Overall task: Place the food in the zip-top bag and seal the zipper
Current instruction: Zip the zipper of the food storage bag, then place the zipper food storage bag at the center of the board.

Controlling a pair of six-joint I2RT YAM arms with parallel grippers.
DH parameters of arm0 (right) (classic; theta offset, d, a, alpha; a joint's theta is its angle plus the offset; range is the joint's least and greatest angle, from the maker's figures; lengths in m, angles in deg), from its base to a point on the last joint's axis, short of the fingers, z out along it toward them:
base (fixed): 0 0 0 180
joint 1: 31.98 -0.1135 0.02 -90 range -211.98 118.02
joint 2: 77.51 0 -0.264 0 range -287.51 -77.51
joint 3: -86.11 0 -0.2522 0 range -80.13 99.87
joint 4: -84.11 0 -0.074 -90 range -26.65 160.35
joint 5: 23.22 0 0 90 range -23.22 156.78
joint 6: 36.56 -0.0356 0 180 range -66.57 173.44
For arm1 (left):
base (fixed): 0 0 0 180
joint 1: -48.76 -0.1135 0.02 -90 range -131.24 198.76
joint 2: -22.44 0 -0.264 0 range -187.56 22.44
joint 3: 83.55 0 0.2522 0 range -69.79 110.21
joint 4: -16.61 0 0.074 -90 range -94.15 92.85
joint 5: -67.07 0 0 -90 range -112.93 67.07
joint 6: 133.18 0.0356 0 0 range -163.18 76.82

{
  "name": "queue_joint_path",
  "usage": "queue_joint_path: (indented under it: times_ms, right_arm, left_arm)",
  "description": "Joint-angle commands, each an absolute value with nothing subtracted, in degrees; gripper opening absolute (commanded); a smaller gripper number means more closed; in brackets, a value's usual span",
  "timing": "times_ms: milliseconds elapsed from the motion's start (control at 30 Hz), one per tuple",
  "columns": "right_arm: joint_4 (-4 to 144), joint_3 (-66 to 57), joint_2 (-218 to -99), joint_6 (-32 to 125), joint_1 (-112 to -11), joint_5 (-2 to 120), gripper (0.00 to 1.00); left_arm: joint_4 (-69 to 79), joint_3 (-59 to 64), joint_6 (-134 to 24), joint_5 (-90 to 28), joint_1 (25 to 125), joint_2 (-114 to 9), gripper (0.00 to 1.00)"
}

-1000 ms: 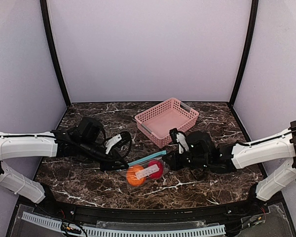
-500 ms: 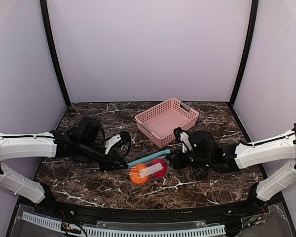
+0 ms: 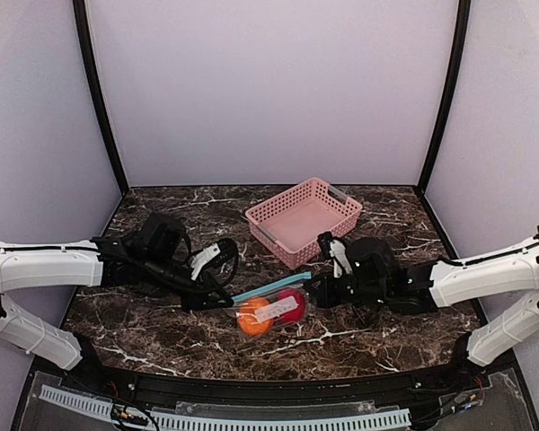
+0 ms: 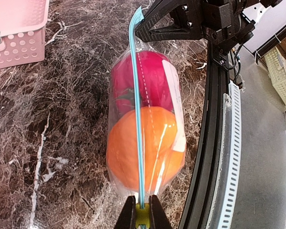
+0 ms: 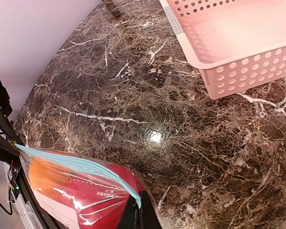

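Nearest to us, at the middle of the desk [image 3: 153,334], the bag [image 4: 115,119] is stretched left to right between the two arms. The orange food [image 4: 143,152] sits in its left half and the red food [image 4: 142,78] in its right half, touching each other, so we judge the filling step done.

The zipper [image 4: 137,107] runs along the top as one taut, thin blue line. The left claw [image 4: 143,217] is pinched nearly closed on its left end, and the right claw [image 5: 138,214] is clamped tight on its right end. From these views the strip looks joined along its length, but we cannot tell whether every part is pressed shut. We reckon what is left is confirming the seal and letting go. Whether the bag rests on the desk or hangs just above it, we cannot say.

A white label [image 4: 174,102] lies across the bag's side; there is fine print near the zipper, too small for us to read.

Farther back, just right of centre, stands a pink basket [image 3: 304,220], with nothing visible inside.
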State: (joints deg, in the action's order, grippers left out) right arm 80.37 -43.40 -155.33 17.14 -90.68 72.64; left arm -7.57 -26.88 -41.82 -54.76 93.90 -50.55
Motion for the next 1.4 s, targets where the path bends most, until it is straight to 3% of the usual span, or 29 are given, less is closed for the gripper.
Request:
queue_joint_path:
  times_ms: [0,267,400,500,600,667,833,933,1100,1367]
  right_arm:
    - [77.53,-42.83,-157.05,18.86,-88.3,74.9,0.0]
    - [76.55,-40.4,-160.78,17.56,-88.32,71.88,0.0]
    - [75.01,-39.34,-162.77,16.43,-88.32,71.77,0.0]
    - [74.09,-38.55,-163.94,15.9,-88.32,71.49,0.0]
    - [73.17,-38.16,-164.24,14.93,-88.32,72.19,0.0]
    - [73.01,-38.12,-164.05,14.63,-88.32,72.6,0.1]
    - [72.28,-37.9,-163.11,14.9,-88.31,73.36,0.54]
    - [71.87,-37.93,-161.93,15.47,-88.02,73.63,0.67]
    - [70.89,-38.56,-159.55,16.41,-86.33,73.32,0.81]
    - [70.53,-42.03,-152.41,19.78,-78.18,70.1,0.86]
  left_arm:
    - [-11.08,-28.1,-45.92,-54.44,93.45,-49.35,0.01]
    - [-0.88,-31.17,-54.24,-50.88,93.51,-51.44,0.1]
    - [1.54,-30.9,-56.23,-48.91,93.57,-52.73,0.28]
    - [1.87,-30.53,-56.52,-47.8,93.53,-53.15,0.49]
    - [3.31,-31.32,-57.01,-46.32,93.53,-51.48,0.59]
    - [3.95,-31.98,-57.13,-44.07,93.52,-49.73,0.63]
    - [0.25,-32.37,-57.65,-35.82,92.91,-46.36,0.76]
    - [-0.98,-32.75,-57.79,-34.08,91.67,-45.16,0.83]
    - [0.05,-34.6,-58.99,-32.39,88.73,-42.34,0.89]
    - [1.11,-36.25,-58.31,-30.11,81.46,-39.24,0.96]
